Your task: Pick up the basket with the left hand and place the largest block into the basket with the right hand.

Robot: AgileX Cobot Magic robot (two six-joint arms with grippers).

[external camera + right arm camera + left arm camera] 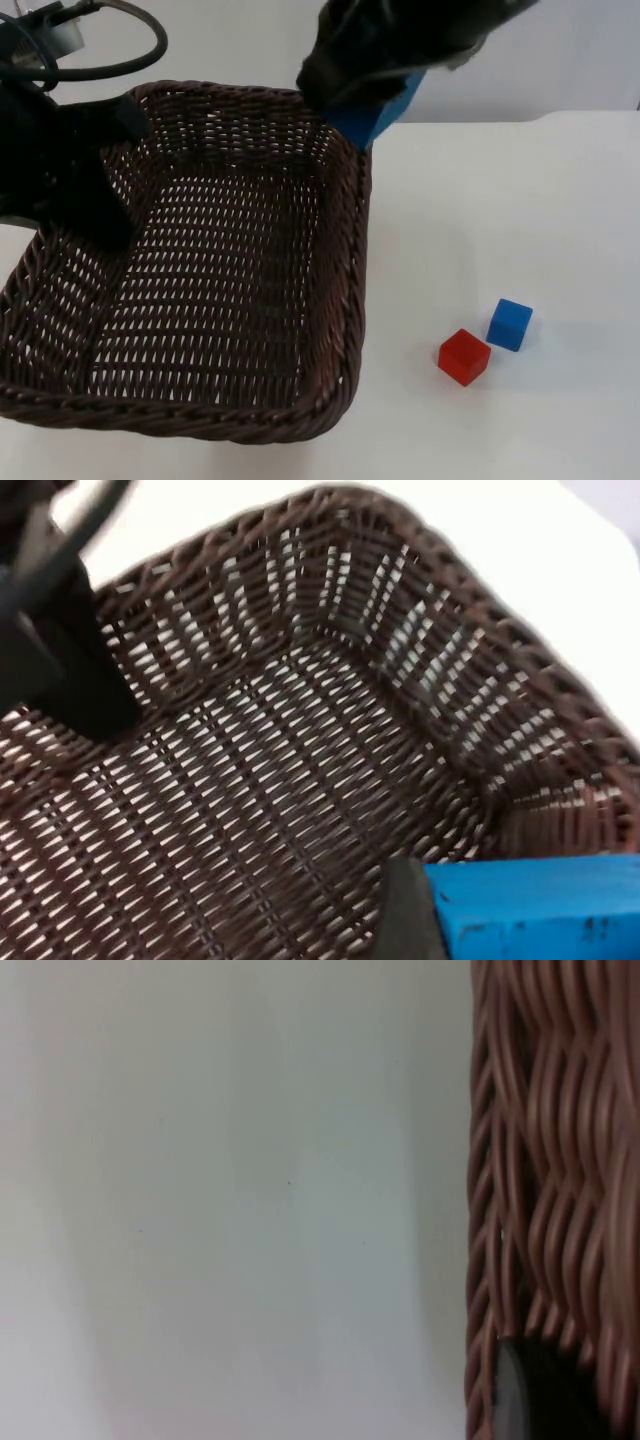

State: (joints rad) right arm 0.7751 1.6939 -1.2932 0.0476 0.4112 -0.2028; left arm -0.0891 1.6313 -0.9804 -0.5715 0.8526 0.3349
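1. White surface (pixel 500 220) meets a grey partition wall at the far edge, and two black arms come in over it from the far corners.
2. One dark brown woven basket (pixel 240 280) takes up the near left of the surface; its interior holds no block.
3. Left pincer (pixel 95 215) grips the basket's left wall, one black finger reaching down inside the weave, jaws closed on the rim. In the left wrist view the basket's woven wall (pixel 555 1190) stands right against the camera, with the white surface (pixel 230 1200) beside it.
4. Right pincer (pixel 375 100) hovers over the basket's far right corner, jaws clamped on one large blue block (pixel 385 110), which pokes out below the black arm just above the rim.
5. From the right wrist view, the large blue block (pixel 530 905) sits between the fingers, with the basket's open interior (pixel 260 770) spread beneath it.
6. Three blocks in all are counted: the large blue block in the air, plus one small red block (pixel 464 357) and one small blue block (pixel 510 324) on the surface.
7. Both small cubes lie just beside each other to the right of the basket, well apart from its wall, the red one nearer the front edge.
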